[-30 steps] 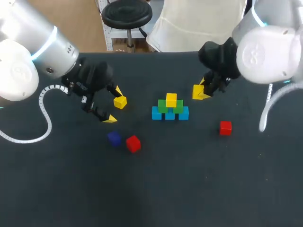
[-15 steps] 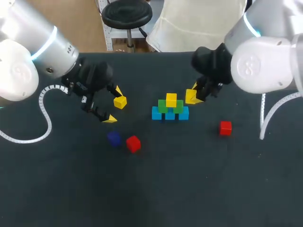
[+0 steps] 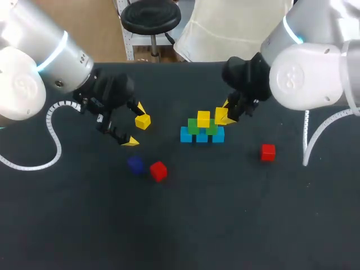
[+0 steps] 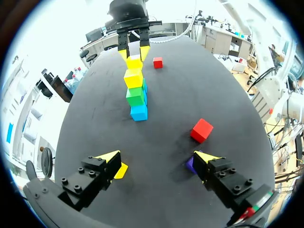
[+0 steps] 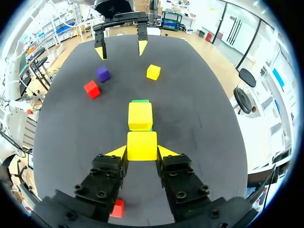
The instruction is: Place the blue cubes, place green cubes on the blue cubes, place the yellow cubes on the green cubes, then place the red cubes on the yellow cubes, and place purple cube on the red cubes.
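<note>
Where the left arm hangs over the worktop (image 3: 67,225), left jaws: wide open, empty, loose yellow cube (image 3: 143,121) just beside one tip. Purple cube (image 3: 135,164) and near red cube (image 3: 158,170): side by side. Stack: blue cubes (image 3: 202,135), green cubes (image 3: 193,126), top yellow cube (image 3: 203,118). Right jaws: clamped on held yellow cube (image 3: 220,115), perhaps touching the stack. Far red cube (image 3: 268,152): apart.

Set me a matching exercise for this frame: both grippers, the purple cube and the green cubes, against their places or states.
1 left gripper
2 right gripper
3 small purple cube
4 green cubes

a on the blue cubes
b shut on a yellow cube
c open, beside a loose yellow cube
d on the black table, next to a red cube

Pairs: 1-c, 2-b, 3-d, 4-a
</note>
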{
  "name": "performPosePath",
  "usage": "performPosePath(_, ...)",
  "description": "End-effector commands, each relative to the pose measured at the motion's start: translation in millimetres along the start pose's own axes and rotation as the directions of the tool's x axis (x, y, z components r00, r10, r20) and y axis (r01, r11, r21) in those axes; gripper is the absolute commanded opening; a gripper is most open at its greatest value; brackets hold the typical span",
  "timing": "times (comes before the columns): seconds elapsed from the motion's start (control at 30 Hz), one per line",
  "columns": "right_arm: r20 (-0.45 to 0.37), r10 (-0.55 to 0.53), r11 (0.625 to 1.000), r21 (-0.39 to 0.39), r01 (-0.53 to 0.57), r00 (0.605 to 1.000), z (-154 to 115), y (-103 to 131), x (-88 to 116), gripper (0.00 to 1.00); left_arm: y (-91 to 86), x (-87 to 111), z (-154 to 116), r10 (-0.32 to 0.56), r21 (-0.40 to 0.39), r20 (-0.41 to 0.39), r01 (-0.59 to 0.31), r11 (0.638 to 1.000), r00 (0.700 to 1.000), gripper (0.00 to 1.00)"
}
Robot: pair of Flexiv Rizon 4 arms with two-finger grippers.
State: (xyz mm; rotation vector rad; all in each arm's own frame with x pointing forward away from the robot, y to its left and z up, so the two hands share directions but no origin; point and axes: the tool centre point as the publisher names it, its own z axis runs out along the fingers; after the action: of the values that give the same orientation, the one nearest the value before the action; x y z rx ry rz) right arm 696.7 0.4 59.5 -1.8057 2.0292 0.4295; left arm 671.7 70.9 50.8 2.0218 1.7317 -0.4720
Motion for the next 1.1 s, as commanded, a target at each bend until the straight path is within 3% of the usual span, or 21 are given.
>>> performPosePath(0.03, -0.005, 0.000, 1.000, -0.007, 0.000, 1.000, 3.7, -2.8, -1.7, 0.00, -0.4, 1.2, 0.1, 0.003, -0.001, 0.003, -0.003, 1.000, 1.000, 1.00)
performPosePath(1.1, -0.033, -0.024, 0.999, -0.022, 0.023, 0.999, 11.5, -2.8, -7.8, 0.00, -0.4, 1.2, 0.1, 0.003, -0.001, 0.003, -0.003, 1.000, 1.000, 1.00)
